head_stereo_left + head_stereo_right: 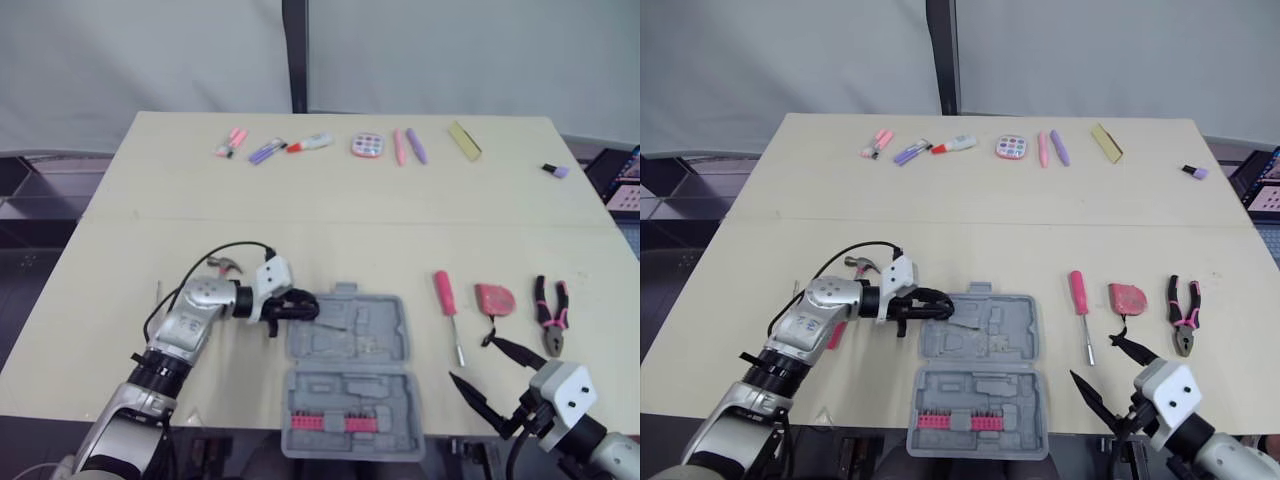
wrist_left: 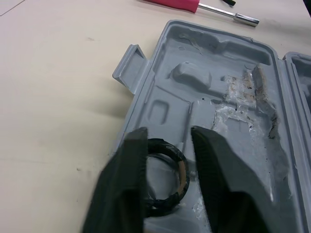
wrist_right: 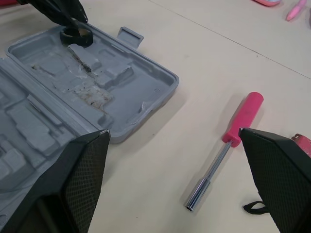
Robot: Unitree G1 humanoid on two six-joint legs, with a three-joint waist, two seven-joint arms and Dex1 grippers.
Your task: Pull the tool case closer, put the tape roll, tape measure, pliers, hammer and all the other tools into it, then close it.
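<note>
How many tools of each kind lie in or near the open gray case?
tape roll: 1
hammer: 1
pink-handled driver: 1
tape measure: 1
pliers: 1
Total: 5

Bare table (image 1: 420, 312) btw case (image 1: 350, 385), screwdriver (image 1: 443, 292) (passable).

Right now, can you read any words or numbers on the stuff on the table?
None can be read.
Tool case: plain grey plastic, no lettering seen.
Tape roll: black, no print seen.
Pens at the table's far edge: any print is too small to read.
</note>
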